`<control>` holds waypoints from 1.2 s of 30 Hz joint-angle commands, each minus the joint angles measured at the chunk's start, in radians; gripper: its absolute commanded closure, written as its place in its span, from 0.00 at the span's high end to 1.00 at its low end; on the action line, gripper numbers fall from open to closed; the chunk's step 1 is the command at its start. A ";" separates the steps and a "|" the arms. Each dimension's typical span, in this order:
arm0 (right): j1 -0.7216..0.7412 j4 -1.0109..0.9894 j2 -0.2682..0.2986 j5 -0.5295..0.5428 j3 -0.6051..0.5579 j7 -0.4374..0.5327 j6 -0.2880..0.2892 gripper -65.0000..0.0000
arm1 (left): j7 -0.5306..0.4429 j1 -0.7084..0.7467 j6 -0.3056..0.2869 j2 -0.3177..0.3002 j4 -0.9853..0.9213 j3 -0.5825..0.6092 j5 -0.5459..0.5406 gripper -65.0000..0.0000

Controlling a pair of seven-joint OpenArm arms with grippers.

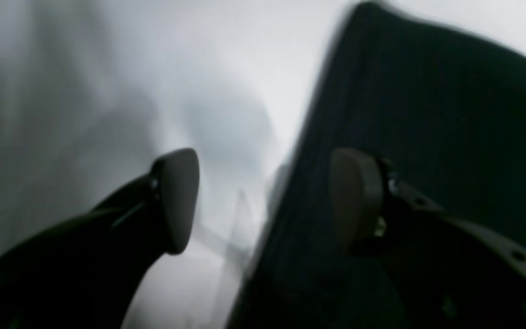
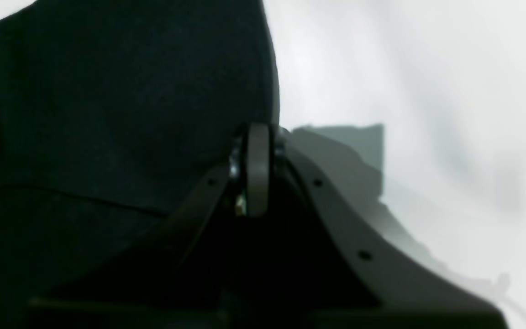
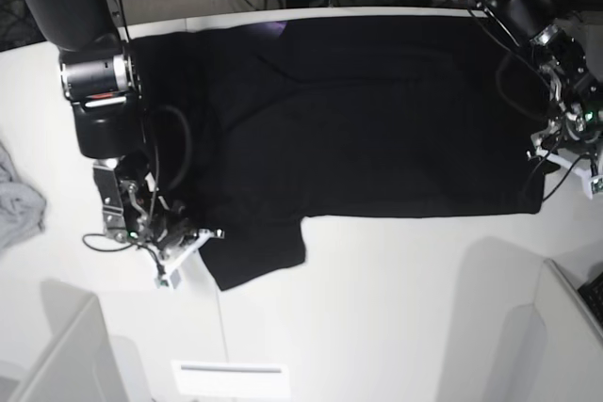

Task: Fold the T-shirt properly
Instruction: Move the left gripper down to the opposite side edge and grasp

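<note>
Right gripper [image 2: 257,169] jaws clenched beside T-shirt [image 3: 377,110] sleeve; left gripper [image 1: 267,201], jaws released, should pinch the hem cleanly.

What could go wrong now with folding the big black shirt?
The right tool is shut at the edge of the black T-shirt's sleeve, but the left tool is open, one pad above the shirt's edge. If only the right side lifts, the shirt may drag and bunch up. The right tool's pinch sits right at the edge, so the sleeve might slip out.
</note>
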 commanded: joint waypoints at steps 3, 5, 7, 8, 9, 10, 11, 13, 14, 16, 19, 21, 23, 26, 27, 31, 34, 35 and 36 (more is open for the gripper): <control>0.032 0.019 0.007 0.005 0.003 0.007 0.005 0.00 | -0.109 -0.084 0.007 -0.029 -0.128 0.001 0.063 0.67; 0.032 0.017 0.009 0.005 0.008 0.009 0.005 0.00 | -0.160 -0.127 0.007 -0.043 -0.210 0.004 0.091 0.67; 0.035 0.020 0.010 0.005 0.005 0.009 0.005 0.00 | -0.198 -0.172 0.009 -0.047 -0.293 0.002 0.105 0.67; 0.035 0.020 0.010 0.005 0.003 0.009 0.005 0.00 | -0.212 -0.185 0.009 -0.052 -0.323 -0.001 0.109 0.67; 0.035 0.020 0.010 0.005 0.003 0.009 0.005 0.00 | -0.224 -0.198 0.011 -0.066 -0.351 -0.001 0.108 0.67; 0.035 0.020 0.010 0.005 0.003 0.009 0.005 0.00 | -0.235 -0.208 0.011 -0.084 -0.379 0.002 0.099 0.67; 0.037 0.020 0.009 0.005 0.003 0.009 0.005 0.00 | -0.247 -0.218 0.011 -0.092 -0.398 0.002 0.099 0.67; 0.037 0.019 0.009 0.005 0.003 0.009 0.005 0.00 | -0.267 -0.235 0.011 -0.100 -0.421 0.002 0.099 0.67; 0.037 0.017 0.009 0.005 0.003 0.009 0.005 0.00 | -0.273 -0.244 0.011 -0.100 -0.426 0.002 0.103 0.67; 0.037 0.020 0.009 0.005 0.003 0.010 0.005 0.00 | -0.287 -0.267 0.011 -0.101 -0.435 0.004 0.111 0.67; 0.037 0.020 0.007 0.005 0.003 0.010 0.005 0.00 | -0.289 -0.311 0.011 -0.118 -0.506 0.007 0.111 0.67; 0.037 0.020 0.007 0.005 0.003 0.010 0.005 0.00 | -0.292 -0.342 0.011 -0.136 -0.578 0.045 0.111 0.67; 0.037 0.020 0.007 0.005 0.003 0.010 0.005 0.00 | -0.325 -0.357 0.012 -0.147 -0.639 0.105 0.102 0.67; 0.038 0.020 0.007 0.005 0.003 0.010 0.005 0.00 | -0.399 -0.376 0.049 -0.147 -0.708 0.167 0.100 0.67; 0.038 0.020 0.007 0.005 0.003 0.010 0.005 0.00 | -0.408 -0.377 0.070 -0.147 -0.731 0.173 0.099 0.67; 0.038 0.020 0.007 0.005 0.003 0.010 0.005 0.00 | -0.448 -0.377 0.084 -0.146 -0.768 0.177 0.100 0.67; 0.038 0.019 0.007 0.005 0.003 0.010 0.005 0.00 | -0.454 -0.377 0.084 -0.143 -0.770 0.177 0.100 0.67; 0.038 0.020 0.007 0.005 0.003 0.010 0.005 0.00 | -0.454 -0.377 0.084 -0.141 -0.767 0.177 0.100 0.67; 0.038 0.020 0.007 0.005 0.003 0.010 0.005 0.00 | -0.454 -0.374 0.084 -0.136 -0.762 0.177 0.099 0.67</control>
